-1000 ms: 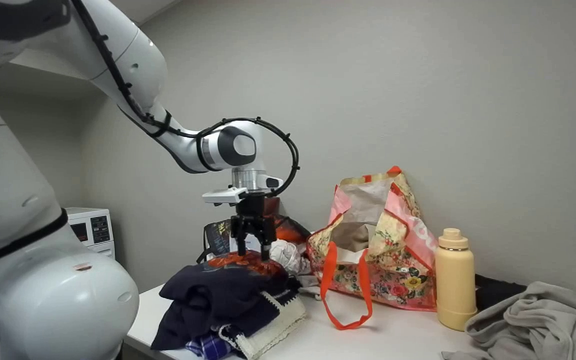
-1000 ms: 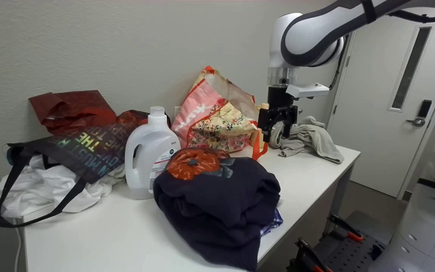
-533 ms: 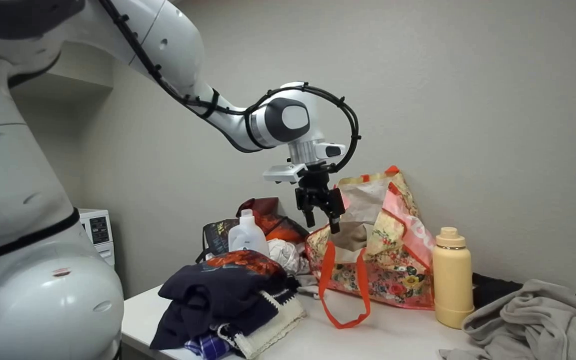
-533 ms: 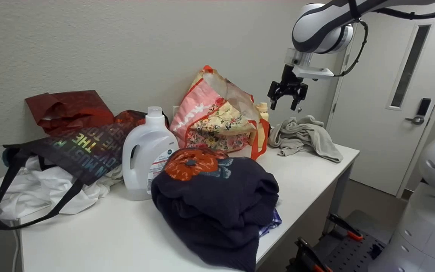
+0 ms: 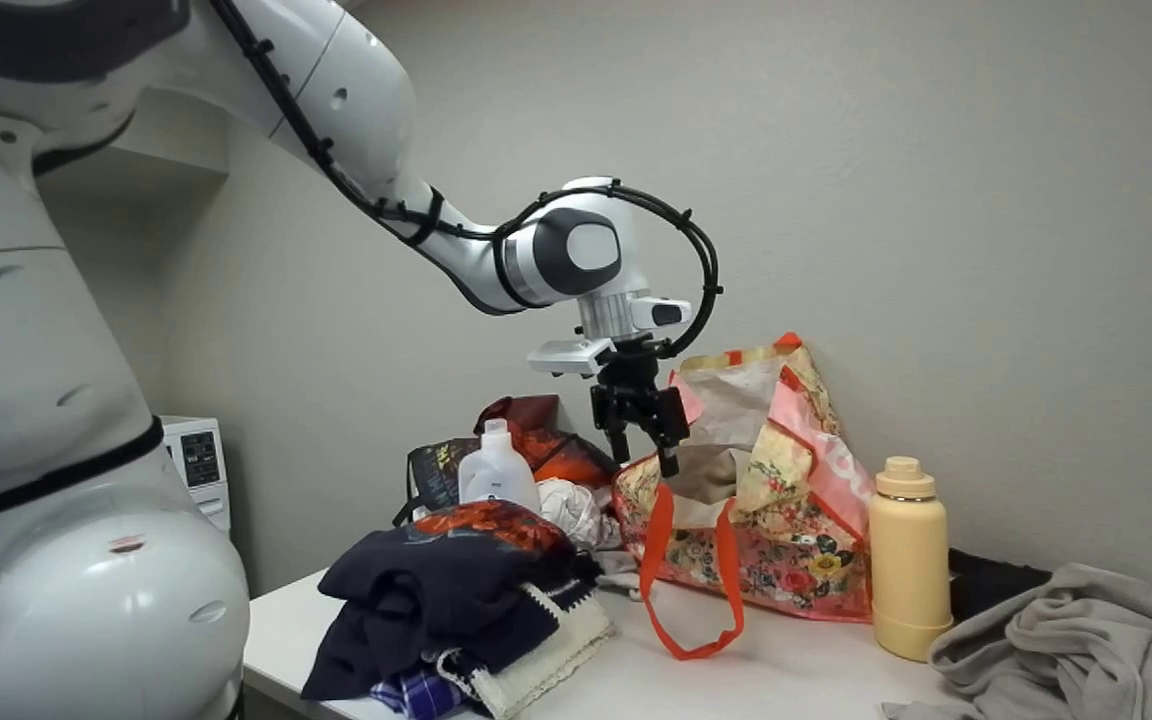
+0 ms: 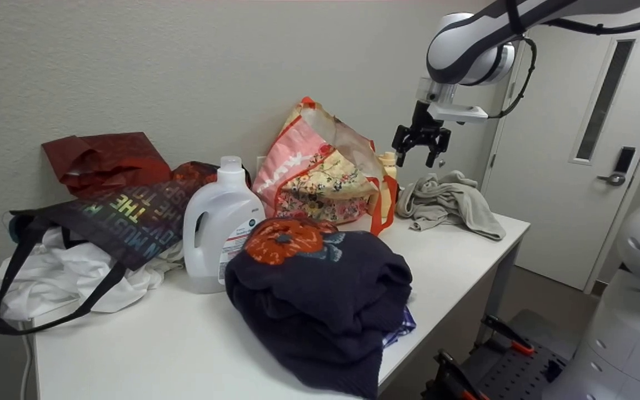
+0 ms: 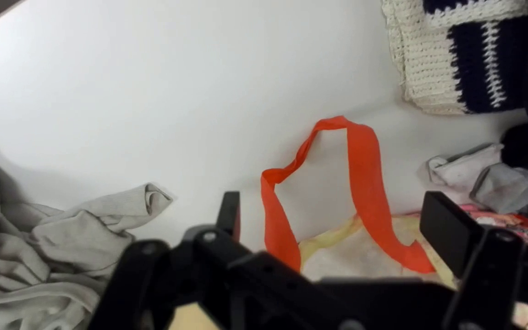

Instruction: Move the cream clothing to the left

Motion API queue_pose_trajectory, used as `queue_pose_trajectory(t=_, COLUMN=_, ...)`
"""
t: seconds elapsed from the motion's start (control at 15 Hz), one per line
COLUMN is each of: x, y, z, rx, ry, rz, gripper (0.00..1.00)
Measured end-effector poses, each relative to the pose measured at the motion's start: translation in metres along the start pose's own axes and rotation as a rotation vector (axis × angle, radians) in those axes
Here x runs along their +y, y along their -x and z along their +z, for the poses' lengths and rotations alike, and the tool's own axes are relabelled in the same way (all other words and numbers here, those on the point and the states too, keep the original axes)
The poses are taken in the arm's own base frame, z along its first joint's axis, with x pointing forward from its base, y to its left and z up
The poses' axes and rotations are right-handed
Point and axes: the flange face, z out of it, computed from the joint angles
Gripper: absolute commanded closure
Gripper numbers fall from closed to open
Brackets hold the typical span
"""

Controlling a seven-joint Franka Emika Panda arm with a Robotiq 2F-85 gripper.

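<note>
Two light pieces of clothing could be the cream one. A grey-beige garment (image 5: 1106, 640) lies crumpled on the white table (image 5: 776, 670), also in an exterior view (image 6: 453, 203) and at the left of the wrist view (image 7: 62, 247). A cream crocheted piece with navy bands (image 5: 551, 655) lies partly under a navy sweater (image 5: 436, 590); it also shows in the wrist view (image 7: 429, 59). My gripper (image 5: 645, 462) is open and empty, in the air in front of the floral bag; it also shows in an exterior view (image 6: 415, 162) and the wrist view (image 7: 330, 201). It touches neither piece.
The floral bag (image 5: 796, 530) stands by the wall, its orange strap (image 7: 365, 160) below my jaws in the wrist view. A yellow bottle (image 5: 908, 560) stands between bag and grey-beige garment. A detergent jug (image 6: 223, 233), a black bag (image 6: 136, 222) and white cloth (image 6: 75, 272) lie farther along.
The arm has risen and swung away from above the navy sweater towards the floral bag, and the gripper has tilted. Over the last half second it has lowered slightly. The clothes have not moved.
</note>
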Motion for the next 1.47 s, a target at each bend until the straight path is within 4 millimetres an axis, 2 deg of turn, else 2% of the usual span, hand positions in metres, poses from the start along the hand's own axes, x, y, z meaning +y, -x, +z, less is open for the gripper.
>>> queue_pose_trajectory(t=0.13, x=0.026, y=-0.025, z=0.011, rx=0.026, ry=0.001, rz=0.061, gripper=0.0)
queue_pose_trajectory(t=0.47, x=0.11, y=-0.106, z=0.054, rx=0.119, ry=0.024, rz=0.247, gripper=0.0)
queue_pose_trajectory(t=0.67, x=0.149, y=-0.155, z=0.075, rx=0.186, ry=0.053, rz=0.32, gripper=0.0)
queue_pose_trajectory(t=0.87, x=0.184, y=-0.195, z=0.089, rx=0.247, ry=0.099, rz=0.373, gripper=0.0)
queue_pose_trajectory(t=1.13, x=0.226, y=-0.22, z=0.106, rx=0.3, ry=0.158, rz=0.478, gripper=0.0)
queue_pose_trajectory(t=1.47, x=0.278, y=-0.216, z=0.148, rx=0.283, ry=0.232, rz=0.607, gripper=0.0)
